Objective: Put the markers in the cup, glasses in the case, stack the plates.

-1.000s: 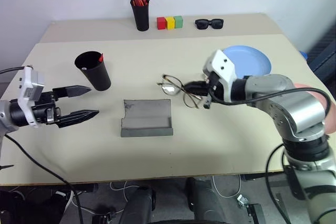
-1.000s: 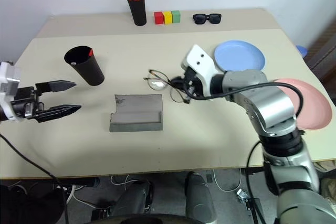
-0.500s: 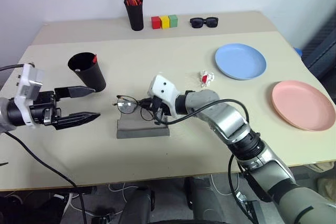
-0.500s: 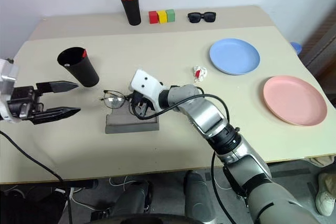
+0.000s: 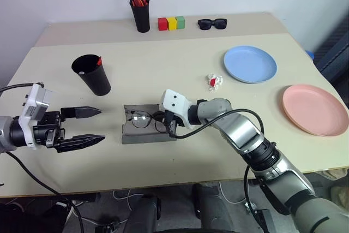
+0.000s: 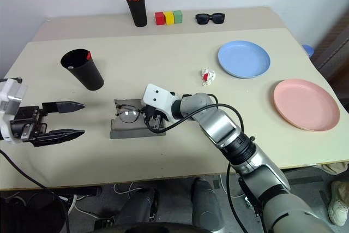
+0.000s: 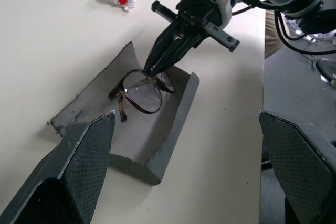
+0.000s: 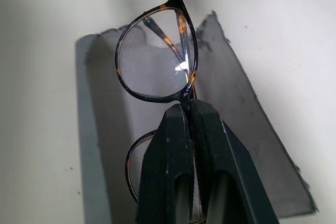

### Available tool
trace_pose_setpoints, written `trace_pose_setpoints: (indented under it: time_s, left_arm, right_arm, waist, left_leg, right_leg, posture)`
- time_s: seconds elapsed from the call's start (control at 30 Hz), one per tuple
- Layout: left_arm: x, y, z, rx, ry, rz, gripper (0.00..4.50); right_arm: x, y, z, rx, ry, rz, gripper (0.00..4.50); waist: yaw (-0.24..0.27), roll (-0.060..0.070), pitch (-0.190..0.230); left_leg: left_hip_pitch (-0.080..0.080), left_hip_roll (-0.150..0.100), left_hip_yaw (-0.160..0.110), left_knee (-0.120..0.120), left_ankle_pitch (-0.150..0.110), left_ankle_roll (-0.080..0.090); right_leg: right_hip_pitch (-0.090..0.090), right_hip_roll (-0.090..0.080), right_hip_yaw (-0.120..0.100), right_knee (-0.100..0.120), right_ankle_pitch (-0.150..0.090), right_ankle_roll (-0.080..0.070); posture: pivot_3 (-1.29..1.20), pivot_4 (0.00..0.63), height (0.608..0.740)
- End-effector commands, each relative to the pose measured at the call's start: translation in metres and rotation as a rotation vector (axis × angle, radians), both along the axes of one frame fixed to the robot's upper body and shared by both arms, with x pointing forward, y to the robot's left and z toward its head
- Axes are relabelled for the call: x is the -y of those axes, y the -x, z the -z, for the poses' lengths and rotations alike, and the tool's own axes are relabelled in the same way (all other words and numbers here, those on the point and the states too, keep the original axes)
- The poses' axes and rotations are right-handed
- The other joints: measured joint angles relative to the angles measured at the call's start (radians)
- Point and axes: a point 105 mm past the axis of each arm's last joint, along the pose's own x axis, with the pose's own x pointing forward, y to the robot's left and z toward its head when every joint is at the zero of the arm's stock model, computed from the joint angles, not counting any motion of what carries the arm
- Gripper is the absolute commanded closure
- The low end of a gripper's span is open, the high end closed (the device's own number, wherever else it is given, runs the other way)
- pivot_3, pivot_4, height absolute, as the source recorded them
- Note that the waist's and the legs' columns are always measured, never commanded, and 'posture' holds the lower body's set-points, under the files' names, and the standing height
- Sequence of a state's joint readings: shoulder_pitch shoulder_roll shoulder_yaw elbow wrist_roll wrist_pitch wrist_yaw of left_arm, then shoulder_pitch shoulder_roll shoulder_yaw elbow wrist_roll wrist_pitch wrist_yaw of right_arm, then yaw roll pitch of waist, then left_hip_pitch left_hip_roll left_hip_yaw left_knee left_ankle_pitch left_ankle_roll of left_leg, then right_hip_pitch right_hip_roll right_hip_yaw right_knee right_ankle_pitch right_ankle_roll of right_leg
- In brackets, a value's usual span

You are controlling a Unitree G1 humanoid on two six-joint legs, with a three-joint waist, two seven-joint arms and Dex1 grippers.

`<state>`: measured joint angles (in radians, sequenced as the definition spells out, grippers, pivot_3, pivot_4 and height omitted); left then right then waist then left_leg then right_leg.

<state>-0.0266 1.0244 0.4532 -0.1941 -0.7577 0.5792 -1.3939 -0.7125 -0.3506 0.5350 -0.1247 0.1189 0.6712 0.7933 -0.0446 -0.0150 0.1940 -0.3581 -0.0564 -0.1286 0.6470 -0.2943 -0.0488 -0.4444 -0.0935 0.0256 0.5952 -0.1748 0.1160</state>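
Sunglasses (image 5: 217, 24) and blocks (image 5: 171, 23) line the table's (image 5: 180, 156) far edge.

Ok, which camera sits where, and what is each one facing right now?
Head stereo pair: looks down over the table; both arms show.
Left wrist: looks along the open left gripper at the case, with the right gripper beyond it.
Right wrist: looks down its shut fingers clamping the glasses.
Shared: glasses over the open case.

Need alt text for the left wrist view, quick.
The right gripper pinches the glasses at the bridge, holding them in the open grey case on the table. The left gripper's open fingers frame the foreground.
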Motion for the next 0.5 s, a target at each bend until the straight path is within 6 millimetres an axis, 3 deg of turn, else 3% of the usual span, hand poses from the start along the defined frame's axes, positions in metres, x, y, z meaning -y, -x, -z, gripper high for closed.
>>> trace_pose_setpoints:
  time_s: [0.03,0.2,0.3,0.4,0.5]
  left_arm:
    - [0.002,0.002,-0.008,0.042,-0.01,0.018,0.03]
    - [0.003,-0.003,-0.009,0.078,-0.013,0.009,0.03]
    - [0.005,-0.004,-0.009,0.084,-0.006,0.009,0.03]
    - [0.005,-0.005,-0.007,0.083,-0.01,0.008,0.03]
    - [0.006,-0.006,-0.006,0.082,-0.014,0.009,0.03]
  right_arm:
    - [-0.005,0.012,0.003,0.025,0.034,-0.056,4.42]
    - [-0.01,-0.001,0.002,0.079,0.015,-0.002,4.42]
    - [-0.014,0.0,0.0,0.059,-0.009,-0.022,4.42]
    - [-0.015,-0.002,-0.007,0.041,-0.047,-0.009,3.62]
    - [-0.014,-0.002,-0.009,0.045,-0.056,-0.013,2.12]
  waist:
    - [0.0,0.0,0.0]
    - [0.0,0.0,0.0]
    - [0.0,0.0,0.0]
    - [0.0,0.0,0.0]
    - [0.0,0.0,0.0]
  left_leg:
    - [0.0,0.0,0.0,0.0,0.0,0.0]
    - [0.0,0.0,0.0,0.0,0.0,0.0]
    - [0.001,0.0,0.0,0.0,0.0,0.0]
    - [0.0,0.0,0.0,0.0,0.0,0.0]
    - [0.0,0.0,0.0,0.0,0.0,0.0]
  right_leg:
    - [0.0,0.0,0.0,0.0,0.0,0.0]
    - [0.0,0.0,0.0,0.0,0.0,0.0]
    - [0.0,0.0,0.0,0.0,0.0,0.0]
    - [0.0,0.0,0.0,0.0,0.0,0.0]
    - [0.0,0.0,0.0,0.0,0.0,0.0]
  posture:
    - [0.0,0.15,0.74]
    - [0.0,0.15,0.74]
    - [0.0,0.15,0.74]
    - [0.0,0.15,0.74]
    - [0.0,0.15,0.74]
